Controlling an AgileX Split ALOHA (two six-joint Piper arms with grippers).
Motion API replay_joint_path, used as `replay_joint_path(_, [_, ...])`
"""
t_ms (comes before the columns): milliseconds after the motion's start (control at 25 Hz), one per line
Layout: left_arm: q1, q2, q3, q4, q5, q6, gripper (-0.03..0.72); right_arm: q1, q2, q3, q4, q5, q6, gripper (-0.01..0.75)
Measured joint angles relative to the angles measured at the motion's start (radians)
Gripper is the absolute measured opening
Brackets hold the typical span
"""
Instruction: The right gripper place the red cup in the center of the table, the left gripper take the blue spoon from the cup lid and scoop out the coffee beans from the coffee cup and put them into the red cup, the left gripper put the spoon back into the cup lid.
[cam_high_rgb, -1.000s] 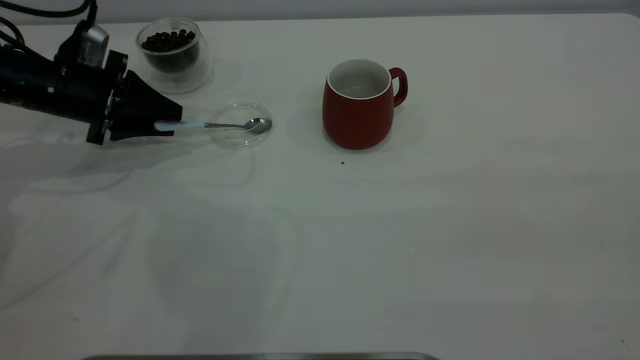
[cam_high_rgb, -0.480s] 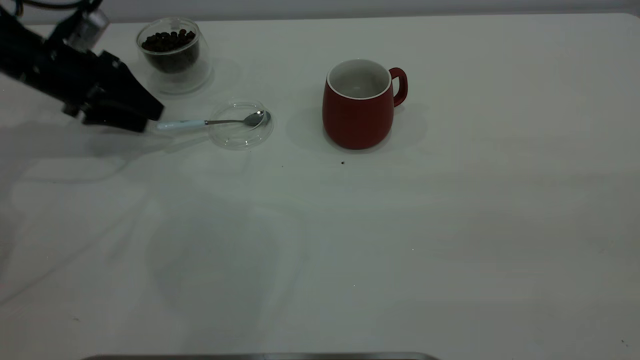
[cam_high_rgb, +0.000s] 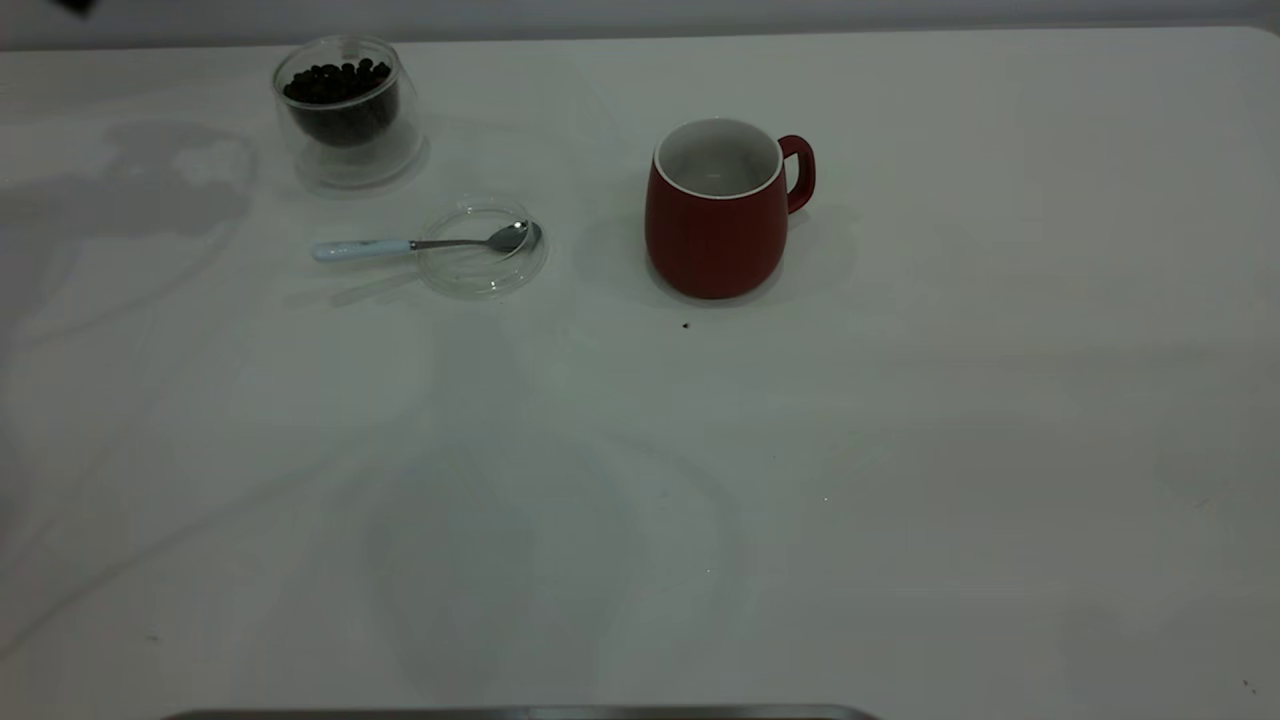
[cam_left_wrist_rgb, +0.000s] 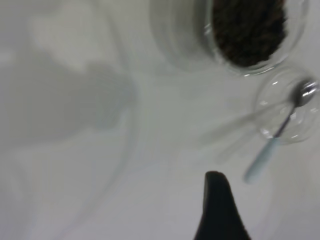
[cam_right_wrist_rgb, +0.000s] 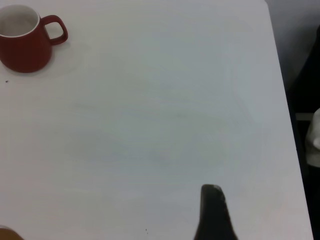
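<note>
The red cup (cam_high_rgb: 715, 230) stands upright near the table's (cam_high_rgb: 700, 500) middle, handle to the right; it also shows in the right wrist view (cam_right_wrist_rgb: 22, 47). The coffee cup (cam_high_rgb: 345, 150) with coffee beans (cam_high_rgb: 335, 82) stands at the back left. The blue spoon (cam_high_rgb: 420, 245) lies with its bowl in the cup lid (cam_high_rgb: 482, 275) and its handle sticking out left. My left gripper (cam_left_wrist_rgb: 214, 176) is open and empty, raised above the table, apart from the spoon (cam_left_wrist_rgb: 272, 145), lid (cam_left_wrist_rgb: 300, 125) and beans (cam_left_wrist_rgb: 247, 27). My right gripper (cam_right_wrist_rgb: 211, 189) is open, far right of the red cup.
A tiny dark speck (cam_high_rgb: 685, 325) lies just in front of the red cup. The table's right edge (cam_right_wrist_rgb: 280, 100) shows in the right wrist view, with dark floor beyond it.
My left gripper let go of the spoon handle, drew back to the left and rose out of the exterior view. The spoon stays resting in the lid.
</note>
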Motion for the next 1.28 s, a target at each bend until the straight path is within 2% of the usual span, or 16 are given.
replay_joint_path(120, [-0.051,-0.112,0.072,0.008,0.0,-0.044,0.547,0.0,0.0,0.0,0.0,0.0,0.0,0.55])
replay_joint_path(280, [-0.179,-0.298,0.233,0.039,0.0,-0.058,0.547,0.0,0.0,0.0,0.0,0.0,0.0,0.55])
replay_joint_path(520, [-0.414,-0.593,0.467,0.25,0.0,-0.178,0.547,0.0,0.0,0.0,0.0,0.0,0.0,0.55])
replay_joint_path(720, [-0.552,-0.814,0.605,0.356,0.0,-0.318,0.547,0.0,0.0,0.0,0.0,0.0,0.0,0.55])
replay_joint_path(840, [-0.592,-0.954,0.685,0.395,0.0,-0.382,0.547,0.0,0.0,0.0,0.0,0.0,0.0,0.55])
replay_joint_path(1280, [-0.597,-1.587,1.143,0.568,0.0,-0.509,0.547,0.0,0.0,0.0,0.0,0.0,0.0,0.55])
